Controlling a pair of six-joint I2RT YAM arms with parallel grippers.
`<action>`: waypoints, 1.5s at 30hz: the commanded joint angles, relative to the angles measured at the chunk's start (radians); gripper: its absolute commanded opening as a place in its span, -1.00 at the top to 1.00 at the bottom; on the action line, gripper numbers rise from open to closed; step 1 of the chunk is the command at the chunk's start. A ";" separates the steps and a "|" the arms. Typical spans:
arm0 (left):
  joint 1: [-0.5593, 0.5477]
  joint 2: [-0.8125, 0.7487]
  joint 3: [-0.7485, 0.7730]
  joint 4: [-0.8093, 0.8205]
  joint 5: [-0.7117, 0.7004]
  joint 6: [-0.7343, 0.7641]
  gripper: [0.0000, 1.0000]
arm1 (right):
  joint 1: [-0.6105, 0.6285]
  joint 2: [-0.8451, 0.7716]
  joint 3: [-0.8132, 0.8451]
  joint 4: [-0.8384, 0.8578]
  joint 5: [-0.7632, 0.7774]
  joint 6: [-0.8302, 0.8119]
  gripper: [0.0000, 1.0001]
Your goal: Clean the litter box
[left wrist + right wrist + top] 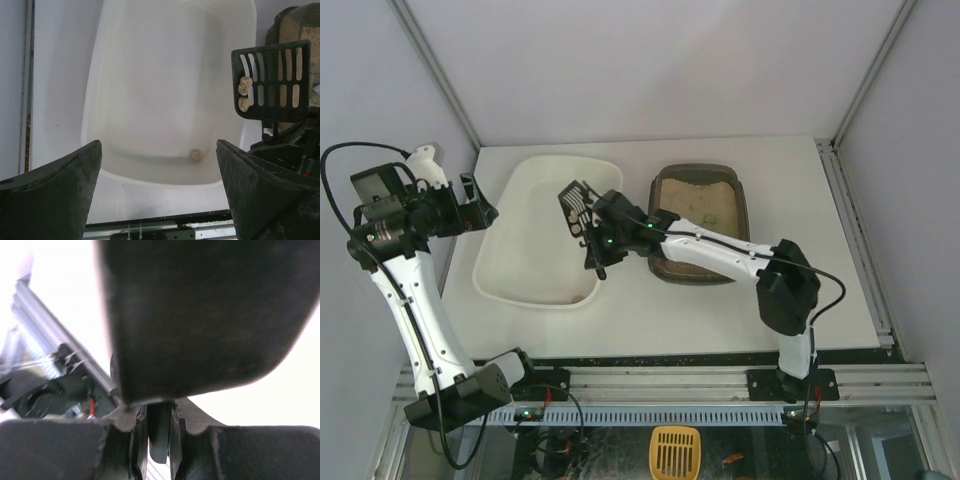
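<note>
Note jaws of right gripper [594, 238] clamped narrow on the handle of a black slotted scoop [270, 82]; jaws of left gripper [160, 192] spread wide, holding nothing, beside the left rim of the white tray [492, 272]. Judge task as under way: one clump [196, 155] lying inside the white tray, two clumps [244, 95] riding on the scoop above its right edge, not yet tipped out. Locate litter box [746, 215] on the bench [650, 325], just right of the white tray: dark grey-brown, thick-rimmed, rounded. Expect further sifting: beige litter [705, 210] uneven; any clumps within too small to tell.
</note>
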 commanded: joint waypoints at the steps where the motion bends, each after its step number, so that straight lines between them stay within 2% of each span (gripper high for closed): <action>1: 0.021 -0.048 0.016 0.071 -0.004 -0.066 -1.00 | 0.107 0.120 0.290 -0.427 0.454 -0.172 1.00; 5: 0.025 -0.036 0.042 0.053 0.014 -0.066 -1.00 | 0.168 0.201 0.410 -0.540 0.626 -0.200 1.00; 10: 0.025 -0.042 0.041 0.052 0.049 -0.041 -0.98 | 0.192 0.223 0.429 -0.568 0.736 -0.207 1.00; 16: 0.031 -0.023 0.130 0.021 0.100 -0.005 -0.99 | 0.210 0.233 0.437 -0.581 0.775 -0.255 1.00; 23: 0.032 -0.017 0.139 -0.015 0.199 0.061 -0.96 | 0.236 0.258 0.487 -0.611 0.834 -0.349 1.00; 31: 0.031 0.001 0.173 0.006 0.287 0.034 -0.88 | 0.279 0.300 0.530 -0.640 0.943 -0.466 1.00; 36: 0.025 0.014 0.179 0.063 0.356 -0.011 -0.90 | 0.273 0.303 0.544 -0.667 1.038 -0.435 1.00; 39: -0.032 0.032 0.172 0.111 0.322 -0.069 -0.92 | 0.228 0.220 0.493 -0.659 1.014 -0.361 1.00; 41: -0.117 0.044 0.156 0.115 0.264 -0.065 -1.00 | 0.190 0.125 0.393 -0.623 0.991 -0.355 1.00; 45: -0.249 0.038 0.058 0.215 0.205 -0.114 -0.99 | 0.071 -0.045 0.266 -0.665 0.883 -0.293 1.00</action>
